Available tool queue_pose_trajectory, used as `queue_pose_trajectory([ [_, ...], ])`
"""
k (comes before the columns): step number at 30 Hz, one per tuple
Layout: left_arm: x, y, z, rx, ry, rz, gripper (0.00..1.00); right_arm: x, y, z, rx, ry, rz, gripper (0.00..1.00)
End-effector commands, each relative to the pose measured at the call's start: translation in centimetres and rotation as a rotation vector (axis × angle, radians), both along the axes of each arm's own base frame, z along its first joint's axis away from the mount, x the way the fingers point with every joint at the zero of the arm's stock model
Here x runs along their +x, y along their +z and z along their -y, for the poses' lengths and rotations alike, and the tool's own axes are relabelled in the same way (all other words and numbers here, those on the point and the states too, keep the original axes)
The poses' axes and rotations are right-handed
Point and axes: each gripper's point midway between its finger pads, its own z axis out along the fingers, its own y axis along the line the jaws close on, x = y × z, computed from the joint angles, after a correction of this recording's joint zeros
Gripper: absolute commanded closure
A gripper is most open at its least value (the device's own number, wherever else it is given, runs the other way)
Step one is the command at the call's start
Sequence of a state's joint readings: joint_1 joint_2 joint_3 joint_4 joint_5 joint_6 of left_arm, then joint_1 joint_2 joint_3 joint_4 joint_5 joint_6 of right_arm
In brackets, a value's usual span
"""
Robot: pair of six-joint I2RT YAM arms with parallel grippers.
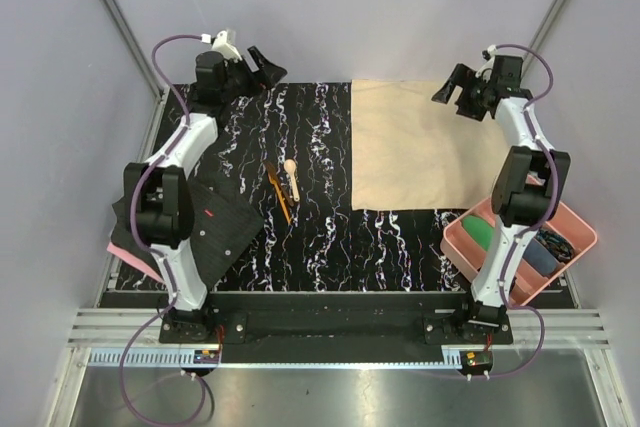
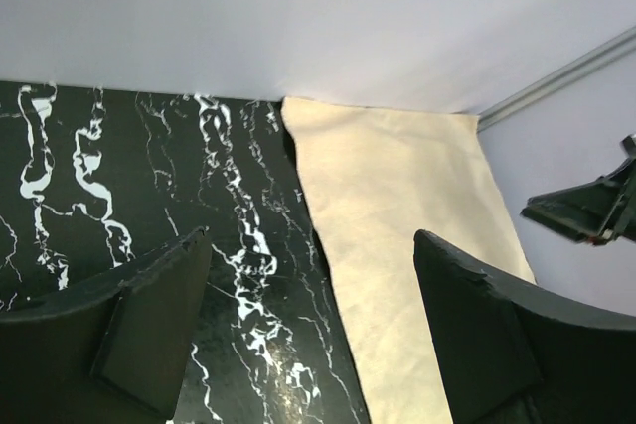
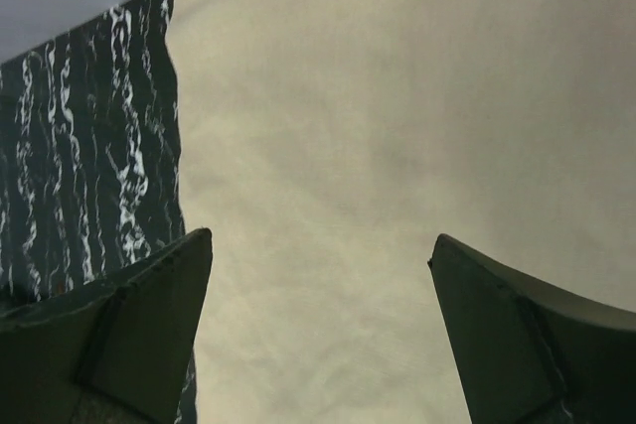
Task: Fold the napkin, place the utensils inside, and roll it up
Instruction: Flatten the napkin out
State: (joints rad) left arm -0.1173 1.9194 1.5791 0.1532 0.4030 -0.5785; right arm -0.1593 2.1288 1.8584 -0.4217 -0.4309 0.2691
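A: In the view from above, how does the napkin point(image 1: 425, 147) look?
B: It is a plain beige cloth, lying flat as a near rectangle on the far right part of the black marbled table point(image 1: 330, 242). The small wooden spoon point(image 1: 292, 179) and the thin orange-brown stick point(image 1: 279, 192) lie side by side near the middle, well apart from it.
A: And the containers?
B: A pink tray point(image 1: 578, 224) stands at the near right, partly behind the right arm. Inside I see a green item point(image 1: 478, 232) and a dark blue one point(image 1: 541, 258); the rest I cannot tell. A black dotted mat point(image 1: 215, 232) lies at the near left.
A: The grippers?
B: The left gripper point(image 1: 262, 69) is over the far left of the table and the right gripper point(image 1: 450, 87) over the napkin's far right corner.
A: The left wrist view?
B: The left gripper point(image 2: 313, 235) has its fingers spread wide and holds nothing. The napkin point(image 2: 397, 196) lies ahead, reaching the back wall.
A: The right wrist view?
B: The right gripper point(image 3: 320, 235) is spread wide too, with nothing between the fingers. The napkin point(image 3: 397, 96) fills most of the picture, smooth and pale.
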Motion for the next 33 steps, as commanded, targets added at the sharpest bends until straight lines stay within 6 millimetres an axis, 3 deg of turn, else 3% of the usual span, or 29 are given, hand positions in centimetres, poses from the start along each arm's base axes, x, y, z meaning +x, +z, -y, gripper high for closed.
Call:
queue_pose_trajectory([
  [1,-2.4,0.7,-0.4,0.006,0.027,0.018,0.14,-2.4,1.2,-4.8,0.063,0.078,0.040,0.00],
  [2,-3.0,-0.3,-0.6,0.002,0.040,-0.017,0.14,-3.6,0.0,-6.9,0.069,0.110,0.006,0.00],
  [4,-4.3,0.2,-0.8,0.001,0.054,-0.029,0.14,-4.9,-1.1,-9.0,0.066,0.145,-0.025,0.00],
  [5,-5.0,-0.5,-0.9,0.006,0.059,-0.053,0.14,-6.1,-2.2,-10.5,0.065,0.170,-0.056,0.00],
  [6,-5.7,-0.8,-0.8,0.016,0.059,-0.076,0.14,-7.0,-2.8,-13.0,0.062,0.217,-0.074,0.00],
  [10,-8.5,-0.1,-1.4,0.053,0.063,-0.119,0.13,-9.6,-5.7,-17.6,0.070,0.307,-0.151,0.00],
  [12,-9.9,-0.7,-1.7,0.082,0.057,-0.161,0.13,-10.2,-6.7,-18.5,0.073,0.320,-0.178,0.00],
  [16,-13.1,0.3,-2.2,0.144,0.023,-0.164,0.12,-11.6,-9.1,-20.2,0.089,0.347,-0.250,0.00],
  [21,-16.1,0.2,-4.3,0.240,0.052,-0.188,0.09,-13.2,-11.3,-22.1,0.100,0.385,-0.323,0.00],
  [26,-17.9,0.4,-4.5,0.266,-0.001,-0.204,0.08,-15.3,-13.0,-24.9,0.097,0.448,-0.387,0.00],
  [33,-18.6,1.3,-6.9,0.375,0.072,-0.157,0.05,-17.4,-13.6,-29.6,0.115,0.536,-0.423,0.00],
])
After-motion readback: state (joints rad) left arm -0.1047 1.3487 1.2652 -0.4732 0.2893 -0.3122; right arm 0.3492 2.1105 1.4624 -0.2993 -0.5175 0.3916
